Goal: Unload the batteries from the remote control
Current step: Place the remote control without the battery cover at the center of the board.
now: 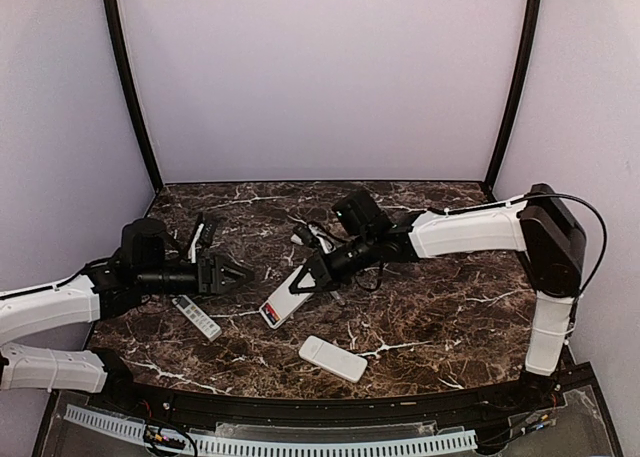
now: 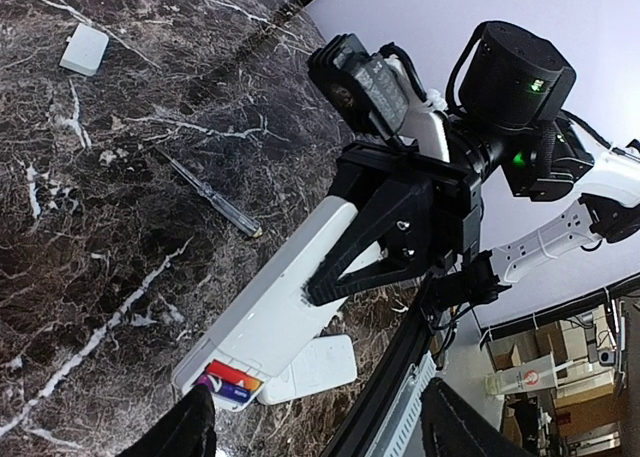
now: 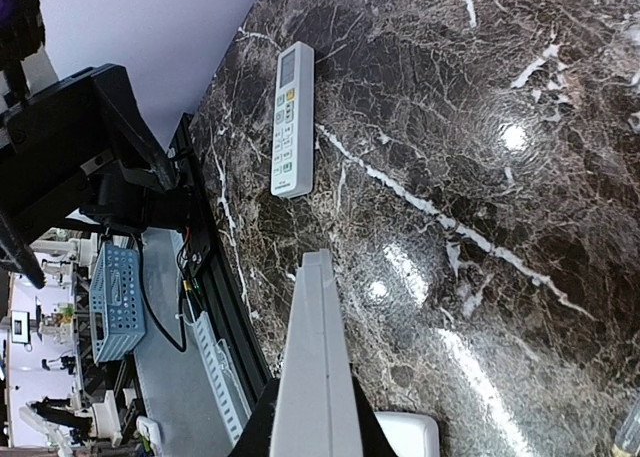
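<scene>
White remote control (image 1: 285,299) hangs tilted over the marble tabletop (image 1: 430,317), clamped in my right jaws; my left jaws stand apart beside it. Left wrist: orange-red and purple batteries (image 2: 231,382) sit in the open bay; pulling them comes next, I judge, needing a fine pinch. Right wrist: a second remote (image 3: 291,117) lies well clear

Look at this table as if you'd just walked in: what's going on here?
The right gripper is shut on one end of a white remote, whose open battery bay faces the left arm. The red and purple batteries sit in the bay, not yet removed. The left gripper is open and hovers just short of that end without touching it. A second remote lies on the marble table near the left arm.
</scene>
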`<state>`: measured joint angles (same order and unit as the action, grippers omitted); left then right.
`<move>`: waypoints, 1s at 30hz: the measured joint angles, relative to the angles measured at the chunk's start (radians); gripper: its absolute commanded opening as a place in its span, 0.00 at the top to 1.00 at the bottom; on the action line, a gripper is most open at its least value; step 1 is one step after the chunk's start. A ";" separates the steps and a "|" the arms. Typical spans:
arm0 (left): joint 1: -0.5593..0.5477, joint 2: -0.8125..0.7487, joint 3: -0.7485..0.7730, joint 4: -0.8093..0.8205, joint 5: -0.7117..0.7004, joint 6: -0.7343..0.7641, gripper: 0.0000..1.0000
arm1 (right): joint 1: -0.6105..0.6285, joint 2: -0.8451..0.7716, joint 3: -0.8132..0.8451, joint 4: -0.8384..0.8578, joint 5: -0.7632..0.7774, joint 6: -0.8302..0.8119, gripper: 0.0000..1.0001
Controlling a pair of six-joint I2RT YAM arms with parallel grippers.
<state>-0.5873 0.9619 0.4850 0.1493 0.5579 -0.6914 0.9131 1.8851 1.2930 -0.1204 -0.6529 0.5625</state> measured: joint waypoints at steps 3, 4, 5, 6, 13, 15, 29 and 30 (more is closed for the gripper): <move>0.000 0.018 -0.017 0.036 0.000 -0.031 0.31 | 0.000 0.075 0.042 -0.006 -0.044 -0.019 0.99; 0.000 0.023 -0.023 0.042 0.000 -0.038 0.31 | 0.000 0.092 0.049 -0.008 -0.055 -0.024 0.96; -0.002 0.026 -0.029 0.048 0.000 -0.047 0.31 | -0.001 0.109 0.056 -0.009 -0.066 -0.028 0.94; -0.002 0.029 -0.034 0.052 0.000 -0.053 0.31 | -0.002 0.123 0.059 -0.009 -0.073 -0.030 0.92; -0.006 0.034 -0.045 0.067 -0.011 -0.076 0.31 | -0.009 0.148 0.074 -0.007 -0.090 -0.030 0.79; -0.006 0.035 -0.048 0.067 -0.019 -0.077 0.31 | -0.014 0.150 0.078 -0.005 -0.085 -0.027 0.78; -0.006 0.111 -0.050 0.040 -0.068 -0.071 0.31 | -0.064 0.196 0.102 -0.050 0.014 -0.039 0.43; -0.006 0.120 -0.051 0.044 -0.068 -0.071 0.31 | -0.064 0.196 0.102 -0.054 0.031 -0.042 0.40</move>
<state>-0.5938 1.0817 0.4343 0.1932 0.4900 -0.7628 0.8486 2.0815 1.3952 -0.1741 -0.6224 0.5201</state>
